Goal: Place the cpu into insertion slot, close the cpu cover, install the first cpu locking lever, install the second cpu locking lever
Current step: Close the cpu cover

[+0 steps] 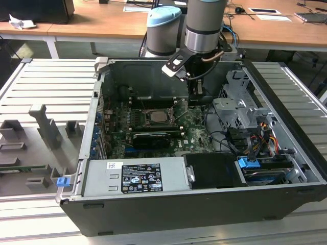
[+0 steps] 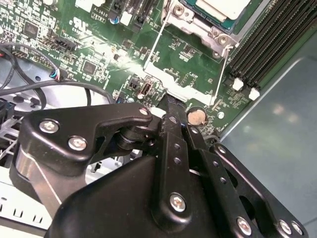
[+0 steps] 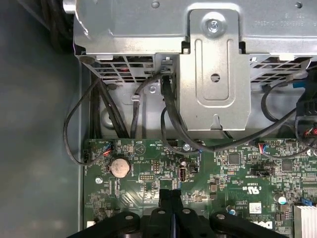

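Pincer (image 2: 172, 106): black, two-fingered, fingers pressed together with nothing seen between them; closed and carrying nothing. Location: upper centre of the exterior view, lowered inside the open computer case (image 1: 179, 214), just to the exterior view's right of the insertion slot (image 1: 156, 116). Tips sit low over the motherboard (image 2: 99, 44), beside the coin battery (image 2: 196, 116), and meet or nearly meet the free edge of the cpu cover (image 2: 171, 83); contact cannot be confirmed. Judged purpose: closed tips make a narrow pusher, suited to nudging a thin plate rather than gripping it.

Cpu (image 2: 218, 7): pale silvery top, lying flat in the insertion slot, next to the memory slots (image 2: 257, 49). Judged seated; the placement step appears done.

Cpu cover: thin silvery frame, apparently raised off the slot and leaning toward the pincer, green board visible through its opening. Judged not yet closed; the work in hand appears to be closing it.

Drive cage (image 3: 213, 74): grey metal, black cables (image 3: 74, 129) trailing beneath, close beyond the pincer in the first wrist view. This likely accounts for the arm's steep, near-vertical approach.

Counter (image 1: 46, 81): grey slatted surface carrying the case, which occupies the centre of the exterior view.
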Controlling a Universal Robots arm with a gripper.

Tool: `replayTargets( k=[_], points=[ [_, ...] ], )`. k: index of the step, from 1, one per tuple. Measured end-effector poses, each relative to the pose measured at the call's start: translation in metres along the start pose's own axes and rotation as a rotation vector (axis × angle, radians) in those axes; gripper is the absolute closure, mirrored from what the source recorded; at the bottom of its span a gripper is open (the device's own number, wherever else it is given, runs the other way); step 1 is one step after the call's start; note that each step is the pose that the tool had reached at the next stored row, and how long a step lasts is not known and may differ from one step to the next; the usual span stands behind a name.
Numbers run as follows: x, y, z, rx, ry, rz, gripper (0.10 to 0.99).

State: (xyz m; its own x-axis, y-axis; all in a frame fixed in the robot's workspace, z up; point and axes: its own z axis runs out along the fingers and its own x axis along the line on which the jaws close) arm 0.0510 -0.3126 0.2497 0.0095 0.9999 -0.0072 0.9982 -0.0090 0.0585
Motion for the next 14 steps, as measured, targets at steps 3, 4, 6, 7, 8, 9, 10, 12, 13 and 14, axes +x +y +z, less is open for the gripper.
replayTargets(
  k=[3, 4, 6, 7, 8, 9, 10, 12, 13, 14],
  points=[
    [0.0, -0.0016, -0.0001, 0.0, 0.0, 0.0, 0.98],
    [0.0, -0.0031, -0.0002, 0.0, 0.0001, 0.0, 0.98],
    [0.0, -0.0077, -0.0004, 0.0, 0.0001, 0.0, 0.98],
    [-0.0001, -0.0107, -0.0006, 0.0, 0.0, 0.0, 0.98],
    [-0.0001, -0.0126, -0.0006, 0.0, 0.0, 0.0, 0.98],
    [-0.0001, -0.0146, -0.0007, 0.0, 0.0001, 0.0, 0.98],
    [-0.0001, -0.0172, -0.0008, 0.0, 0.0001, 0.0, 0.98],
    [-0.0002, -0.0219, -0.001, 0.0, 0.0, 0.0, 0.98],
    [-0.0002, -0.0246, -0.0011, 0.0, 0.0, 0.0, 0.98],
    [-0.0002, -0.027, -0.0012, 0.0, 0.0, 0.0, 0.98]
  ],
)
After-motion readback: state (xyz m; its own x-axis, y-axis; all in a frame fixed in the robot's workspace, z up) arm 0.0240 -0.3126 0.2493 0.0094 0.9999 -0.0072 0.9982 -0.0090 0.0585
